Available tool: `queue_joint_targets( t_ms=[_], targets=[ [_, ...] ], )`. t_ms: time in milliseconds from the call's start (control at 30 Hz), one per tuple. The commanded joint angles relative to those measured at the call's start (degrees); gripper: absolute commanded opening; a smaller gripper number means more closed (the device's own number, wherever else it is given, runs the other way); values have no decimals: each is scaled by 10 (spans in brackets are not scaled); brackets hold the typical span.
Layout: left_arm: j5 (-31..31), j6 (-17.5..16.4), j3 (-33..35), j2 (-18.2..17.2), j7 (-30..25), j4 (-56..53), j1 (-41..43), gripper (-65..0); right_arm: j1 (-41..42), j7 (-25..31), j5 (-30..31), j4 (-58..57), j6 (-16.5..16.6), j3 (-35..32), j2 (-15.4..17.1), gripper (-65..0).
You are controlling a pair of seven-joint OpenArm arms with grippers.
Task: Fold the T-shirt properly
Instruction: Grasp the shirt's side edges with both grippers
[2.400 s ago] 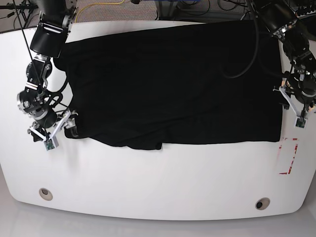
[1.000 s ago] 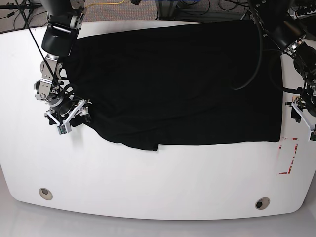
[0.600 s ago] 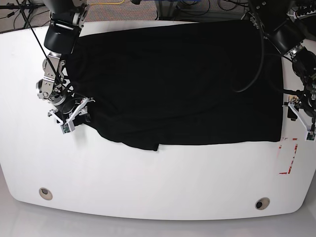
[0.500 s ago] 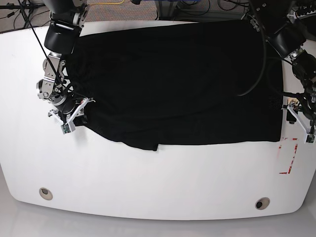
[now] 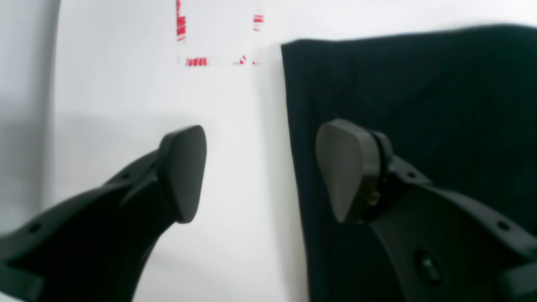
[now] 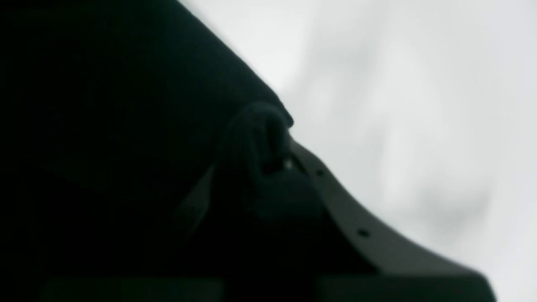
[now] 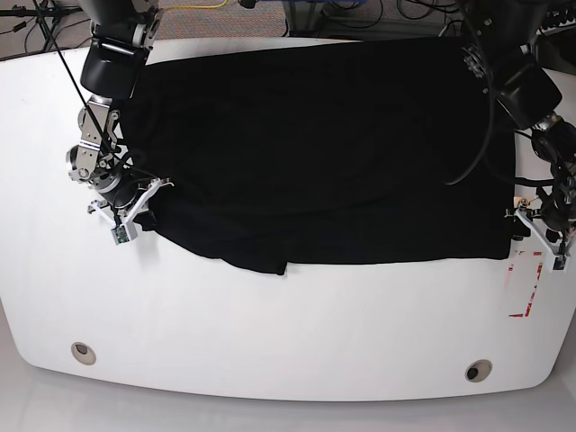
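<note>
The black T-shirt (image 7: 324, 153) lies spread across the white table (image 7: 270, 324), with a small fold along its near edge. At its left edge, my right gripper (image 7: 135, 209) is shut on a bunched bit of the cloth. The right wrist view shows that fabric (image 6: 105, 126) pinched in the closed jaws (image 6: 268, 159). My left gripper (image 7: 537, 236) is open near the shirt's near right corner. In the left wrist view it (image 5: 260, 167) straddles the shirt's edge (image 5: 440, 92): one finger (image 5: 344, 167) is above the cloth, the other (image 5: 184, 167) above bare table.
Red tape marks (image 7: 531, 288) lie on the table just right of the shirt's near right corner, also seen in the left wrist view (image 5: 197, 61). Two round holes (image 7: 83, 352) (image 7: 478, 370) sit near the table's front edge. Cables run behind the table.
My right gripper has closed on the shirt's left edge. My left gripper, still open, has moved down along the right edge toward the near corner.
</note>
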Motion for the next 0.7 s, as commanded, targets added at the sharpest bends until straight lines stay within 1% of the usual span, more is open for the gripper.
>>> queue_joint_targets(
  t_ms=[0,100,300,367,567,667],
  targets=[
    [-4,17,1,-9,-31,-34,-33,-235,9,2,-1,9,-1,1,8,-639],
    [-3,46,1,-9,-57,-88,-51,-235,9,2,-1,9,-1,1,8,-639],
    [-2,102,3,-10,-115,-154,-66,-235,8,3,-1,9,-1,1,7,-639],
    [-2,109,3,-10,-128,-174,-68,-235,8,3,-1,10,-1,1,7,-640],
    [0,111,4,-11,-158,-248,-95,-233,8,3,-1,10,-1,1,7,-640],
    [0,111,4,-17,-181,-298,-114,-233,8,3,-1,11,-1,1,7,-640]
  ],
)
